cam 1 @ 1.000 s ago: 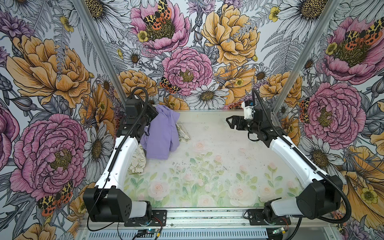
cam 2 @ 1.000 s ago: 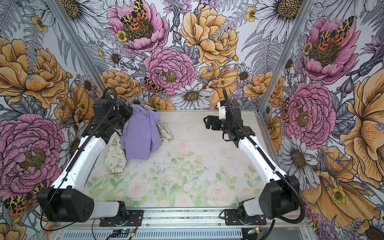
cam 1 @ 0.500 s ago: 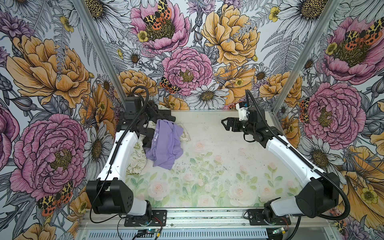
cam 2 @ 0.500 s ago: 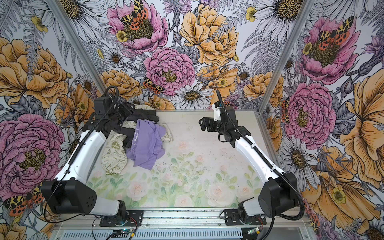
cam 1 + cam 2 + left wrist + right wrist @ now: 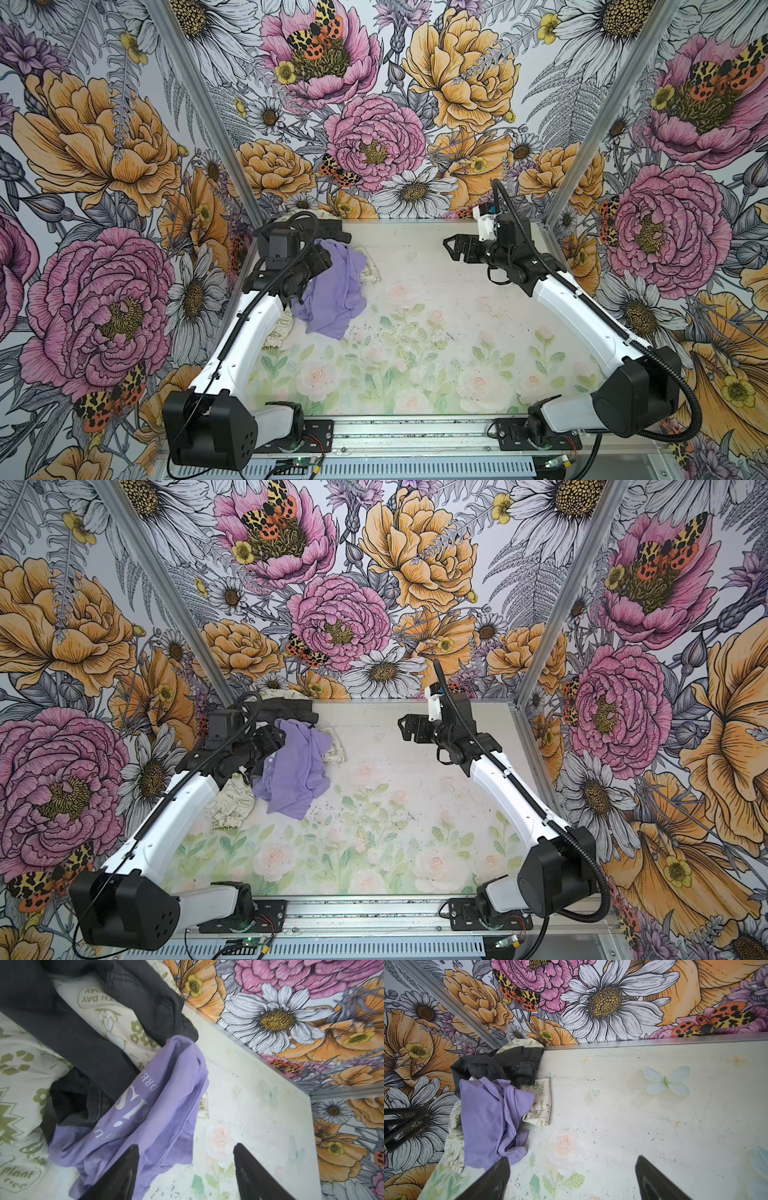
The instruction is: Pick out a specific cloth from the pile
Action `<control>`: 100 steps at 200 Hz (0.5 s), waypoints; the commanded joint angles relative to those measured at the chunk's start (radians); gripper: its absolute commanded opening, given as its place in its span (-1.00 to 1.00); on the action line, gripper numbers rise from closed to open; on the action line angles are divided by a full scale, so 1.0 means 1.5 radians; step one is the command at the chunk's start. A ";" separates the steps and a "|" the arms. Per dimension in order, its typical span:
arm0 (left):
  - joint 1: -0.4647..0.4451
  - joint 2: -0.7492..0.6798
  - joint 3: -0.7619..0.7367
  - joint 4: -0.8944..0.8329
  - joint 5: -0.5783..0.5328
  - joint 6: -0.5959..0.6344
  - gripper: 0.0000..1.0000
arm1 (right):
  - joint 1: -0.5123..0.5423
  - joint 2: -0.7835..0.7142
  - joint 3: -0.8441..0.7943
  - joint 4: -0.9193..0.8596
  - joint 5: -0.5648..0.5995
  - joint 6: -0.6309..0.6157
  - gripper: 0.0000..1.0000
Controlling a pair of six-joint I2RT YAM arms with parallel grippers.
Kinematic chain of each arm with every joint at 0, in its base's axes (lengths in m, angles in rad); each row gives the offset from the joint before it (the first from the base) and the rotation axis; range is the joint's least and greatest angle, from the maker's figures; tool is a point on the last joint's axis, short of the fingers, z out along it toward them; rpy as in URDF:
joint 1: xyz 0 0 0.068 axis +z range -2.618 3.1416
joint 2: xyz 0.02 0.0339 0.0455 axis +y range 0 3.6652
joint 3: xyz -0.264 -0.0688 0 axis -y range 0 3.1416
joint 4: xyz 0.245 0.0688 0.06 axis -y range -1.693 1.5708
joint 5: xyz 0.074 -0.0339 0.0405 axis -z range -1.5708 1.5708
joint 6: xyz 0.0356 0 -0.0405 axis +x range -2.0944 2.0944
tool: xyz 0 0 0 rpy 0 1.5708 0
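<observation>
Left gripper spread wide, empty; the cloth lies seemingly just beneath one finger.

White print on the cloth, just ahead of the left gripper and nearer one finger, reads "DRE" and what looks like a large "IS". The thin script line beside it is too blurred to read. Farther out on that side, the cream cloth carries green "Plant tree" and "TH DAY". Well ahead of the right gripper, the same cream cloth shows "PEACE" and "Good To Be Green".
</observation>
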 commanded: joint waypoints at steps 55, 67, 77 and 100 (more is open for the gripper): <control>0.009 0.105 0.011 -0.009 -0.029 0.110 0.26 | 0.011 0.015 0.023 0.002 0.000 0.012 0.89; 0.014 0.127 0.019 -0.010 -0.017 0.112 0.11 | 0.012 0.015 0.023 0.001 0.001 0.013 0.89; 0.018 0.143 0.025 -0.009 -0.013 0.112 0.03 | 0.012 0.014 0.022 0.001 0.003 0.013 0.89; 0.025 0.172 0.042 -0.008 0.004 0.112 -0.35 | 0.013 0.007 0.017 0.001 0.009 0.015 0.89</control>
